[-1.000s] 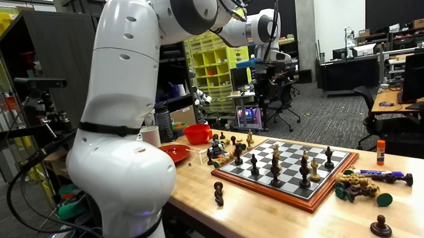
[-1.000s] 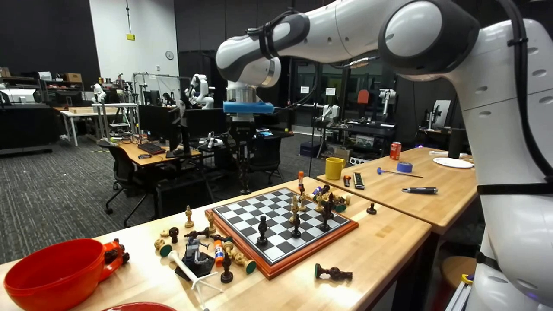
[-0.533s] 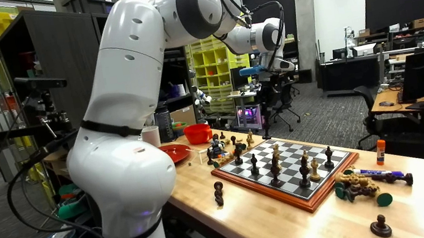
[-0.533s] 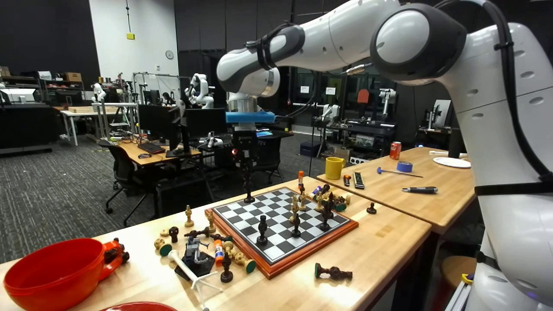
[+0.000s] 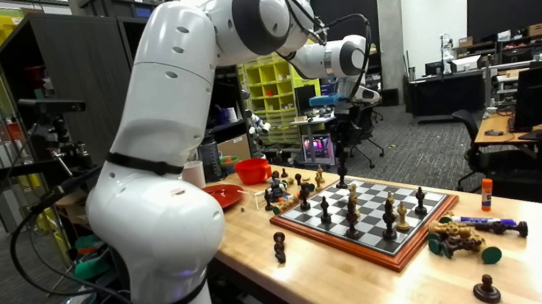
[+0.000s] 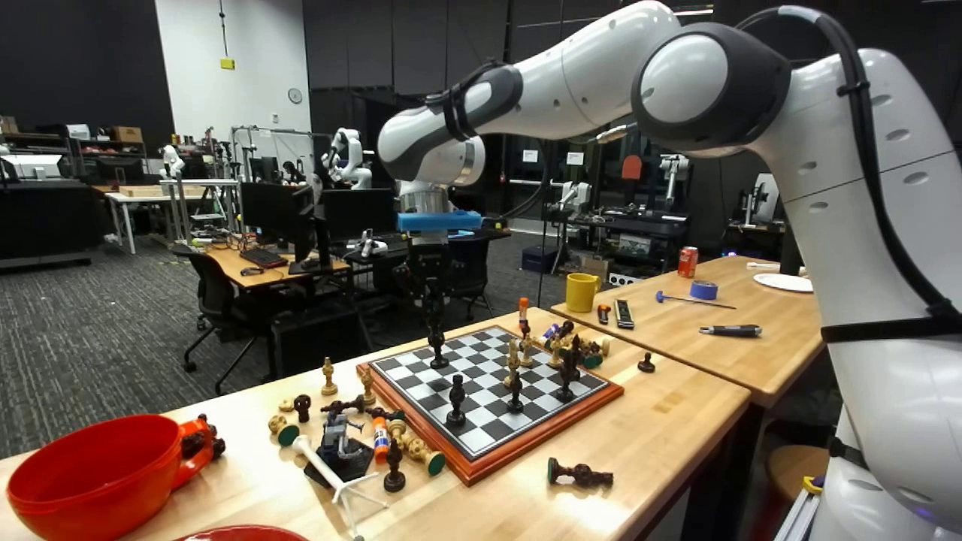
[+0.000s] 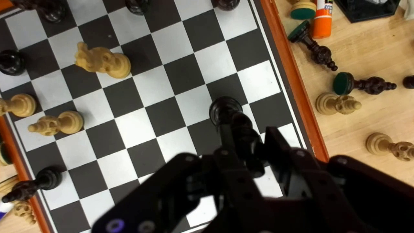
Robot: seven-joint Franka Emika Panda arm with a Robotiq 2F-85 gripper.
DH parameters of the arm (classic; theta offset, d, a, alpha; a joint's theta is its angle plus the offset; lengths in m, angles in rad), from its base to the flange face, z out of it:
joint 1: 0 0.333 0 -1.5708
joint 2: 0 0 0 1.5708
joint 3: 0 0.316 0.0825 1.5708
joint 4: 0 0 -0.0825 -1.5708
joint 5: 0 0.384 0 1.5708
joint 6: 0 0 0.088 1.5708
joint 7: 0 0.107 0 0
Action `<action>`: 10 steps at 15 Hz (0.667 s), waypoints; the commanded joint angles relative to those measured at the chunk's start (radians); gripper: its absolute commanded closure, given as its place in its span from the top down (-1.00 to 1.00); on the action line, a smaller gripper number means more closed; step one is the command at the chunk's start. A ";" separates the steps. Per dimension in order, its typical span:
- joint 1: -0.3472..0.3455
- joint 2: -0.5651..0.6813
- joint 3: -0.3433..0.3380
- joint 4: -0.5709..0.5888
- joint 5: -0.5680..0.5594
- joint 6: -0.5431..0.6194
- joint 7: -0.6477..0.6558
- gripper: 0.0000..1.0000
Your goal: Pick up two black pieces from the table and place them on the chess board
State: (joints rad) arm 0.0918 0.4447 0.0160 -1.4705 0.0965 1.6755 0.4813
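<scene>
Table (image 6: 646, 424), board (image 6: 481, 387), and my tool (image 7: 249, 137) gripping a black piece (image 6: 437, 347)

The table bears the board. Over it, my tool holds the black piece upright; whether piece and board touch, I cannot tell. Other chessmen (image 6: 456, 403) stand there.

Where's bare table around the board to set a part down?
Biggest: table between board, fallen black piece and black pawn, out to the edge. Smaller: between fallen black piece and white tripod. Crowded: between red bowl and board, and at the opposite rim around the marker.
</scene>
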 commanded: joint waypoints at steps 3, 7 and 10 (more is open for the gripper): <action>-0.001 0.007 -0.002 -0.013 0.013 0.020 -0.059 -0.85; -0.003 -0.002 0.003 -0.032 0.018 0.072 -0.108 -0.85; -0.004 -0.008 0.005 -0.048 0.021 0.112 -0.130 -0.85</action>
State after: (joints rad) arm 0.0918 0.4644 0.0177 -1.4823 0.0965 1.7492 0.3840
